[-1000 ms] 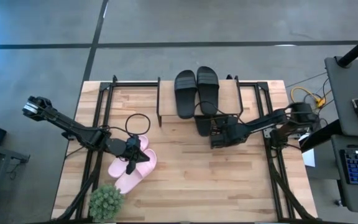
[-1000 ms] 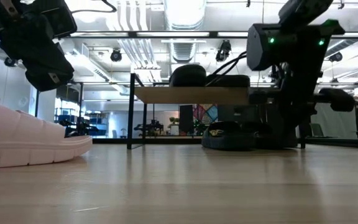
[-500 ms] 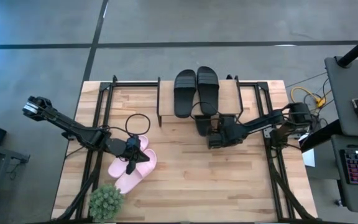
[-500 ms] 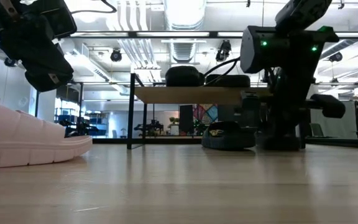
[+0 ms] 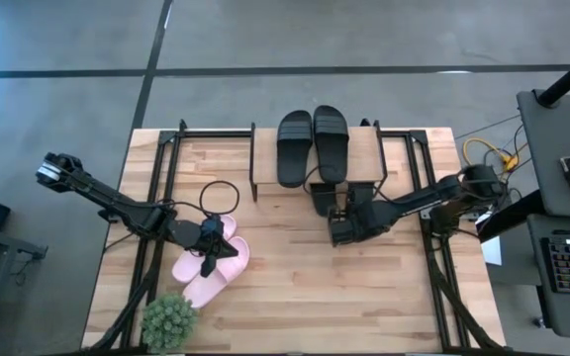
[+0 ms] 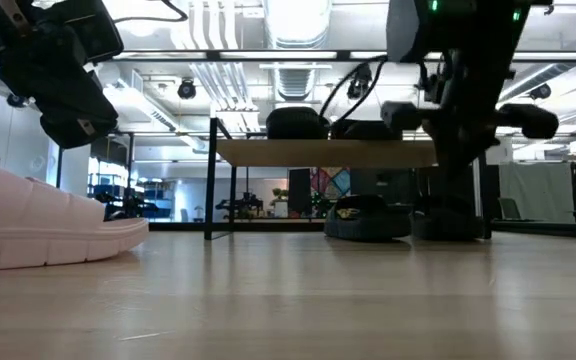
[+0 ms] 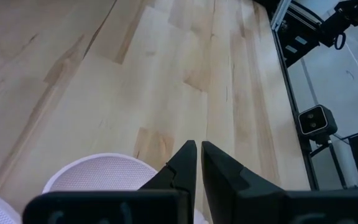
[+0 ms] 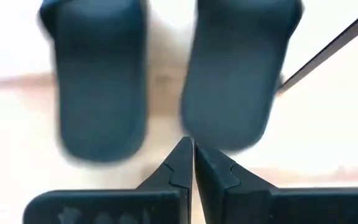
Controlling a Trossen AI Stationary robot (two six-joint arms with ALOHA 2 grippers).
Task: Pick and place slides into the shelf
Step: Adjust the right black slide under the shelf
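The shelf point(image 5: 364, 148) stands at the table's far middle with two black slides point(image 5: 296, 148) point(image 5: 331, 143) on its top board. Another black slide point(image 5: 322, 199) rests on the table under the shelf's near edge; it shows in the low view point(image 6: 368, 218). My right gripper point(image 5: 336, 229) is shut and raised just near of it; its wrist view shows two black slides point(image 8: 101, 87) point(image 8: 235, 74) ahead of the shut gripper point(image 8: 192, 144). Two pale pink slides point(image 5: 201, 282) lie sole-down at the near left. My left gripper point(image 5: 209, 262) hangs shut above them.
A small green plant point(image 5: 169, 319) stands at the table's near left corner. Black frame rails run along both sides of the table point(image 5: 295, 287). A pink slide point(image 6: 48, 230) fills the low view's left side. Bare wood lies between the pink slides and the shelf.
My right gripper has risen from table height beside the slides under the shelf. It has also drawn back toward the near edge and a little to the left. The black slides stay where they were. My left arm has kept still.
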